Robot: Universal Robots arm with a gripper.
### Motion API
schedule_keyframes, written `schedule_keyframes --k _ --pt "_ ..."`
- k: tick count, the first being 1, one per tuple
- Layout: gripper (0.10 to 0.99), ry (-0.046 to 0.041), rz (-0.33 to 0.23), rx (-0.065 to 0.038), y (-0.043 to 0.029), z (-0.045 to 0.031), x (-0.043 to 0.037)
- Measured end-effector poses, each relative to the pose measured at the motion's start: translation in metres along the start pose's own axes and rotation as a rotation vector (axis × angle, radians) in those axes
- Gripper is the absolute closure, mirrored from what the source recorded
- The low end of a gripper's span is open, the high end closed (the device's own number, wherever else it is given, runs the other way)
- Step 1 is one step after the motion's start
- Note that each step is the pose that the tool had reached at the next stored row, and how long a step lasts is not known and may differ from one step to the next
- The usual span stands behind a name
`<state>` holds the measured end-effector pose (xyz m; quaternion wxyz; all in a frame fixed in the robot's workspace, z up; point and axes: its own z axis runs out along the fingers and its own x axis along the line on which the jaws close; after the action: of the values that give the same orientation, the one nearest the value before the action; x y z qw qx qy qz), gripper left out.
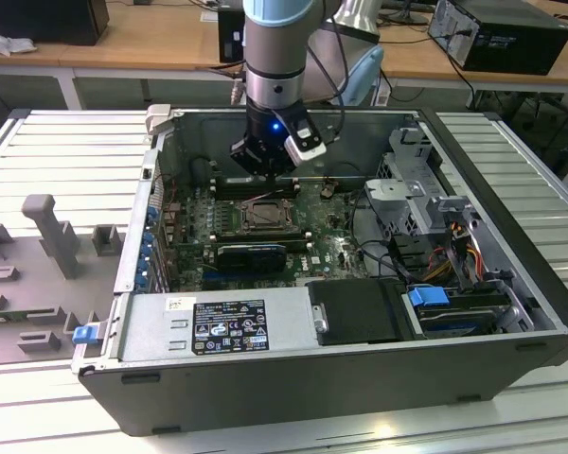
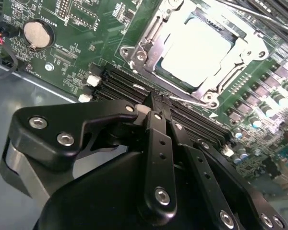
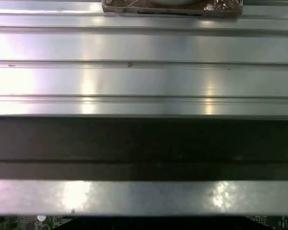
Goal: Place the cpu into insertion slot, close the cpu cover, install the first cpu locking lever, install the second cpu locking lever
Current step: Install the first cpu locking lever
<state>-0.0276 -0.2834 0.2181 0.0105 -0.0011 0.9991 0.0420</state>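
The cpu (image 2: 194, 50) lies in the insertion slot (image 1: 265, 216), its pale metal top showing bright in the second wrist view. The silvery cpu cover (image 2: 145, 48) lies flat around it, framing the chip. My gripper (image 1: 268, 168) hangs over the green board just behind the socket in the exterior view. Its black fingers are shut together, and the gripper's tips (image 2: 159, 98) sit at the end of a thin wire locking lever (image 2: 192, 101) along the socket's near edge. Whether the tips touch the lever I cannot tell.
Long black memory slots (image 2: 120, 84) run beside the socket, and a coin battery (image 2: 36, 34) sits further off. A black card (image 1: 251, 253) lies in front of the socket. Drive cage (image 1: 412, 189), cables (image 1: 454, 255) and power supply (image 1: 218, 326) crowd the case. The ribbed metal table (image 3: 144, 81) surrounds it.
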Motion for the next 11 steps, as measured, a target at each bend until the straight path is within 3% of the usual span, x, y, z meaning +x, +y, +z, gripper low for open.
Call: schedule_keyframes --k 11 --pt "0.98 -0.0014 -0.004 0.004 -0.0009 0.0111 -0.0061"
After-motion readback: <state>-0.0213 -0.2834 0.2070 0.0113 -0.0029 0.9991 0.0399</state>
